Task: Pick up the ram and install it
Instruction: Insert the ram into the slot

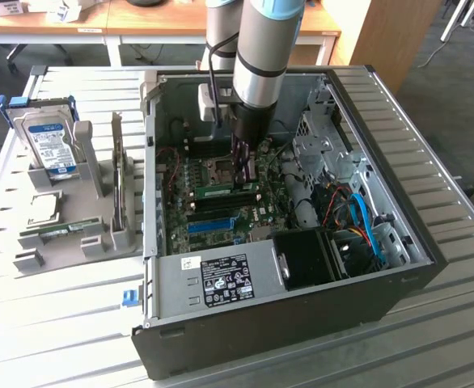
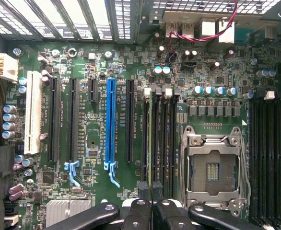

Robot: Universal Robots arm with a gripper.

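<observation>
A slatted metal table [image 1: 431, 186] is carrying an open computer case [image 1: 221, 279] lying on its side, with wooden desks standing behind the table's far edge. Near the table's edge on the exterior view's left, a grey holder [image 1: 99, 174] is keeping a blue-labelled hard drive [image 1: 49, 144] upright and a look-alike green stick [image 1: 59, 233] lying low.

The arm [image 1: 261, 56] is reaching down into the case, over the middle of the motherboard [image 2: 217, 72]. The ram [image 1: 221, 192] is standing on edge in one of the memory slots beside the processor socket [image 2: 212, 167].

The gripper [image 1: 245, 176] is hanging directly over the ram's end on the exterior view's right. The ram's long axis is running along the slot, away from the pincer toward the exterior view's left and parallel to the blue expansion slot [image 2: 111, 124].

In the wrist view the ram's thin top edge [image 2: 153, 143] is leading straight into the line between the fingertips [image 2: 143, 194]. The gripper [image 2: 152, 201] is clenched, and it looks to be pinching that edge.
</observation>
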